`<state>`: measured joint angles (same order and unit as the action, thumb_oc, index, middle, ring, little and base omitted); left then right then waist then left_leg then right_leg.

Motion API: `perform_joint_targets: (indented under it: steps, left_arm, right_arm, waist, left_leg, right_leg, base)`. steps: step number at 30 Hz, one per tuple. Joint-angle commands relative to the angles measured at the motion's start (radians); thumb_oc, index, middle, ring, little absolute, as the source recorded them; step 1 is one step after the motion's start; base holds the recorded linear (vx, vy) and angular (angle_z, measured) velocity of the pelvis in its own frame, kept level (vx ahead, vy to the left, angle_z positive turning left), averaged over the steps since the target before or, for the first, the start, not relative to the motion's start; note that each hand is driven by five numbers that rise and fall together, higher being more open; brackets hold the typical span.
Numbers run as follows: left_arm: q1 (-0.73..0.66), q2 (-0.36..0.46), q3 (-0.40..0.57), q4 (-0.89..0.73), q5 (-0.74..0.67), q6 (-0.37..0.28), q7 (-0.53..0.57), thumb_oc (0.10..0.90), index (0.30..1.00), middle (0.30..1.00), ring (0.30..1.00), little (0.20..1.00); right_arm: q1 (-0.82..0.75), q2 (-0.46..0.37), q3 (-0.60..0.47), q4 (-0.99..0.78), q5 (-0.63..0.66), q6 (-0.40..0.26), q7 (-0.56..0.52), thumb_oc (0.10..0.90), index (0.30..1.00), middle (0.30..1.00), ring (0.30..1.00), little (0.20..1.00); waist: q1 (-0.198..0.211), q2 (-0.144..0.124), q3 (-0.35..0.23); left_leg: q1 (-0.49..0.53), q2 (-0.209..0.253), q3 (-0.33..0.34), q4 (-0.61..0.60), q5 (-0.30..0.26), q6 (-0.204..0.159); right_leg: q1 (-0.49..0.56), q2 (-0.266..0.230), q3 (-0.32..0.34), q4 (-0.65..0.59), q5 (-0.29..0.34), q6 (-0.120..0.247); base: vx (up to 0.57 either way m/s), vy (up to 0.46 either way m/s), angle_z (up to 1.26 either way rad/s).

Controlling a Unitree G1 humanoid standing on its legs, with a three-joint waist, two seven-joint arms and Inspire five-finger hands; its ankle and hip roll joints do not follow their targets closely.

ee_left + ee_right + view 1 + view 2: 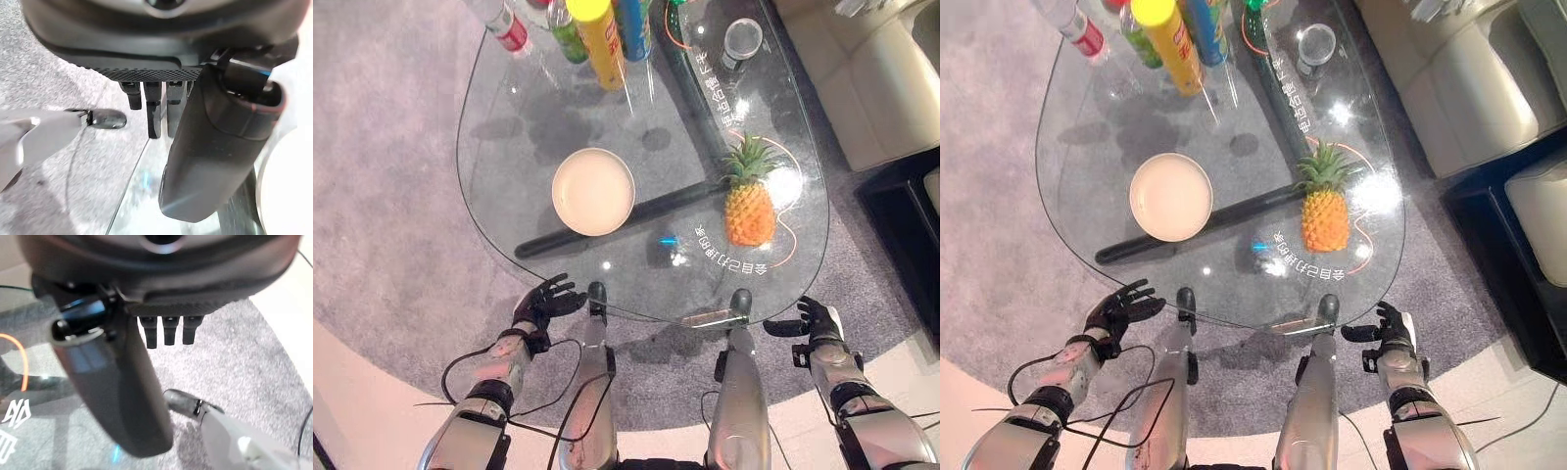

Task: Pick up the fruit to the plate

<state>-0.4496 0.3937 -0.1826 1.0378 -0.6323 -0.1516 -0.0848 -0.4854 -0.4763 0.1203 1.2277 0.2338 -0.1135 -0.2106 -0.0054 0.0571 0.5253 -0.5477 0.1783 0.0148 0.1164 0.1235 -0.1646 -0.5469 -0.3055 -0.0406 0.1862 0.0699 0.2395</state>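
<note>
A pineapple with a green crown stands on the right side of the glass table. A round cream plate lies left of it, near the table's middle. My left hand hovers open just off the table's near left edge, fingers spread toward the glass. My right hand is open too, off the near right edge, below the pineapple. In the left wrist view the fingers and thumb are straight with nothing between them. The right wrist view shows its thumb and fingers likewise holding nothing.
Several bottles and cans stand along the table's far edge, with a clear glass at the far right. A pale sofa and a dark side table stand to the right. Grey carpet surrounds the table.
</note>
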Motion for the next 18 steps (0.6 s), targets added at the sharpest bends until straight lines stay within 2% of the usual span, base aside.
perform_joint_targets:
  steps: [1,8,18]
  left_arm:
    - [-0.008,0.059,0.035,0.022,-0.004,-0.039,0.076,0.8,0.9,0.9,0.9,0.9]
    - [-0.012,0.067,0.06,0.026,0.018,-0.077,0.172,0.8,0.9,0.9,0.9,0.9]
    - [-0.026,0.069,0.059,0.028,0.027,-0.088,0.198,0.8,0.9,0.9,0.9,0.9]
  right_arm:
    - [0.027,-0.032,-0.001,-0.046,0.038,-0.028,-0.055,0.8,0.9,0.9,0.9,0.9]
    - [0.008,-0.033,-0.005,-0.053,0.047,-0.047,-0.071,0.8,0.9,0.9,0.9,0.9]
    - [-0.005,-0.027,0.0,-0.059,0.06,-0.066,-0.086,0.8,0.9,0.9,0.9,0.9]
  waist:
    - [-0.003,-0.039,-0.005]
    - [0.003,-0.05,-0.005]
    - [0.006,-0.046,-0.005]
  left_leg:
    - [-0.139,0.005,-0.005,0.203,-0.093,0.041]
    - [-0.237,0.012,-0.028,0.321,-0.136,0.049]
    - [-0.302,0.013,-0.045,0.393,-0.16,0.056]
  right_leg:
    - [-0.172,-0.006,-0.002,0.135,0.013,-0.036]
    - [-0.261,0.011,0.009,0.242,-0.019,-0.048]
    - [-0.323,0.008,0.015,0.314,-0.04,-0.06]
  base:
    - [-0.05,-0.029,-0.01]
    - [-0.03,-0.017,-0.07]
    - [0.0,-0.007,-0.01]
